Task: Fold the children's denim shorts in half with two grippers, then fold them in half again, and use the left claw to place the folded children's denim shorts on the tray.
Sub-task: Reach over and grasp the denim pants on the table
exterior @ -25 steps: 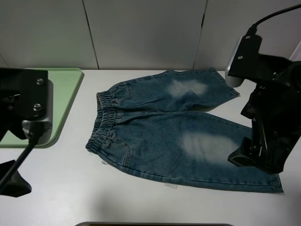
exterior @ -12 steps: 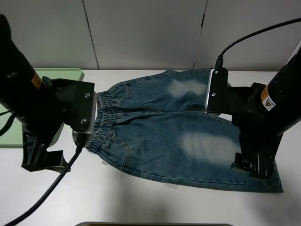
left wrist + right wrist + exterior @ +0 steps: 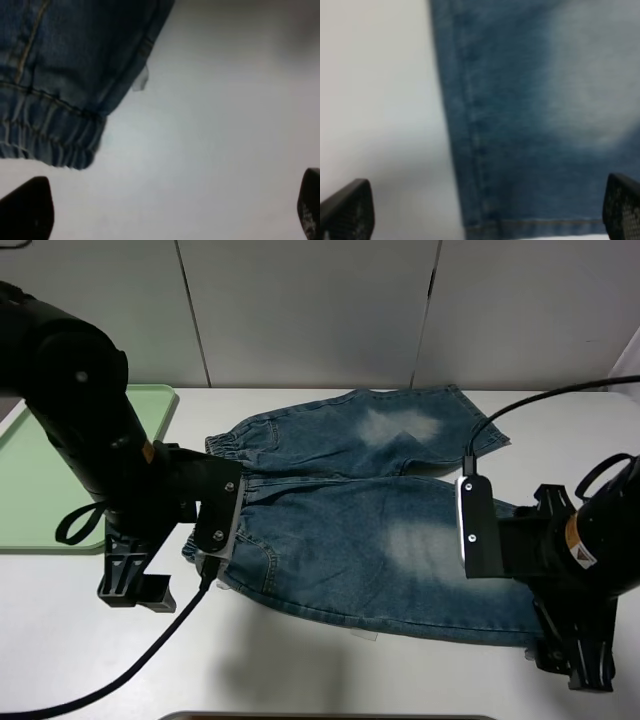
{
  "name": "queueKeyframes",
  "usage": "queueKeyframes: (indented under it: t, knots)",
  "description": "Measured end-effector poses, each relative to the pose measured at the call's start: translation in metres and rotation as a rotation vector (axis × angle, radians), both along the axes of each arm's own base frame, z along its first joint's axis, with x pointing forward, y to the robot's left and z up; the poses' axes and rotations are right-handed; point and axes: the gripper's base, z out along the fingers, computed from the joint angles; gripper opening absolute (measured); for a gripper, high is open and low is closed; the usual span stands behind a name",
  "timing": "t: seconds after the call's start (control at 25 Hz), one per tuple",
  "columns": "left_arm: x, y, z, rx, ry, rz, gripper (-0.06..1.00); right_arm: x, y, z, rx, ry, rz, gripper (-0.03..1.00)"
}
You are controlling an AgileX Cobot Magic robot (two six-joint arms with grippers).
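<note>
The children's denim shorts (image 3: 350, 530) lie spread flat on the white table, with the waistband to the left and the legs to the right. The left claw (image 3: 130, 582) hangs low just left of the waistband's near corner. In the left wrist view it (image 3: 167, 215) is open and empty, with the gathered waistband corner (image 3: 55, 145) just beyond its fingertips (image 3: 27, 210). My right gripper (image 3: 575, 665) is low at the near right hem corner. In the right wrist view it (image 3: 485, 212) is open over the leg's side seam and hem (image 3: 520, 150). The green tray (image 3: 35, 480) lies at the far left, partly hidden by the left arm.
A small white tag (image 3: 362, 634) sticks out under the shorts' near edge and also shows in the left wrist view (image 3: 141, 81). A grey panelled wall (image 3: 310, 310) stands behind the table. A dark edge (image 3: 325, 717) runs along the table's front.
Both arms have swung down toward the near edge of the shorts, the left to the waistband's near corner and the right to the near hem corner. The shorts have not moved.
</note>
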Motion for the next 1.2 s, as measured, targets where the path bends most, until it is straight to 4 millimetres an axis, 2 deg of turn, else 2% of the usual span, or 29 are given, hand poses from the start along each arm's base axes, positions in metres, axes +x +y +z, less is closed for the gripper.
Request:
queueKeyframes:
  t: [0.32, 0.64, 0.8, 1.2]
  knots:
    - [0.011, -0.007, -0.018, -0.009, -0.037, -0.032, 0.96, -0.012, -0.007, -0.020, 0.034, -0.006, 0.026, 0.69]
    - [0.017, -0.012, -0.042, 0.008, -0.030, -0.082, 0.95, 0.001, -0.022, -0.020, 0.068, -0.038, -0.092, 0.69]
    - [0.021, -0.016, -0.047, -0.008, -0.060, -0.106, 0.95, 0.004, -0.022, -0.019, 0.089, -0.055, -0.100, 0.69]
    - [0.038, -0.029, -0.074, 0.008, -0.044, -0.134, 0.95, 0.004, -0.020, -0.019, 0.110, -0.056, -0.115, 0.69]
